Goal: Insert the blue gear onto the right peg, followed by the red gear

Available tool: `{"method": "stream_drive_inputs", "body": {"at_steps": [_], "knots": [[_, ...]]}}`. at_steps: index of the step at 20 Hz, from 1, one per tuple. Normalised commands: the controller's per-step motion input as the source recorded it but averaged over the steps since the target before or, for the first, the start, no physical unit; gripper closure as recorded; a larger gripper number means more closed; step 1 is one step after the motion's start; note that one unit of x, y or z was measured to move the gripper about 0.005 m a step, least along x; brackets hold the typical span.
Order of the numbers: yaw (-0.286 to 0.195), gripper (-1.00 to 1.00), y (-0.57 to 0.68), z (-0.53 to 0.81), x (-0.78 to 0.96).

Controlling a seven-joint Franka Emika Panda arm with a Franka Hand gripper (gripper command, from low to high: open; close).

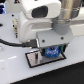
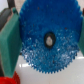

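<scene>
The blue gear [image 2: 47,55] fills the wrist view, face-on, with a dark hole at its hub [image 2: 50,39]. My gripper [image 2: 47,40] is shut on it, and a green finger [image 2: 10,42] presses each side of its toothed rim. In the exterior view the gripper [image 1: 53,53] holds the blue gear [image 1: 54,51] just above the black-rimmed white base plate [image 1: 36,61]. The right peg's tip shows in the hole at the gear's hub. A sliver of the red gear [image 2: 6,80] shows at the corner of the wrist view.
The arm's large white body [image 1: 42,17] hangs over the plate. A black cable [image 1: 10,44] runs across the white table toward the gripper from the exterior view's left.
</scene>
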Motion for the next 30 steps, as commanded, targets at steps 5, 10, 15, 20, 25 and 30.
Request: {"method": "stream_drive_inputs", "body": {"at_steps": [5, 10, 15, 20, 25, 30], "knots": [[0.0, 1.0, 0.02, -0.17, 0.08], [0.0, -1.0, 0.11, 0.13, -0.02], [0.0, -1.0, 0.15, 0.48, -0.1], [0.0, -1.0, 0.16, 0.46, -0.19], [0.0, -1.0, 0.31, 0.18, -0.42], [0.0, -1.0, 0.42, 0.01, -0.51]]}}
